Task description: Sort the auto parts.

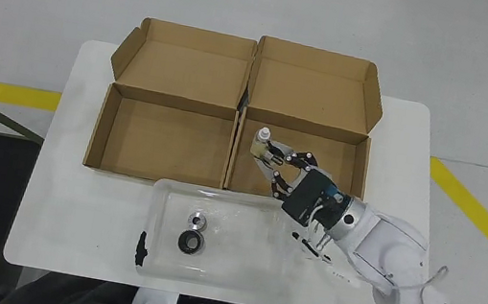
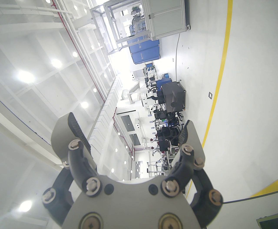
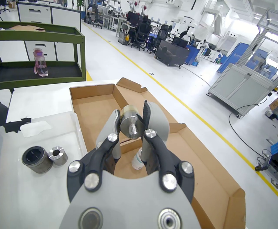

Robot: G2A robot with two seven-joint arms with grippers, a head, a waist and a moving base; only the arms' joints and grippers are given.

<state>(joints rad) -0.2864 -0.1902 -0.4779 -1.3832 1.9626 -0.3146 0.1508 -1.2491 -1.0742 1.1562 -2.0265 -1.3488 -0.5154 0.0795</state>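
My right gripper is shut on a metal cylinder part with a threaded stud, holding it above the right cardboard box; from above, that gripper hangs over the box's near left corner. A small white bottle-shaped part lies in this box under the gripper, also seen from above. A dark ring part and a small silver cylinder stand in the clear tray. My left gripper is open, holds nothing, and points away from the table.
The left cardboard box stands beside the right one, both with lids folded back. A black scrap sticks to the tray's left rim. A green cart with a pink bottle stands past the table's left side.
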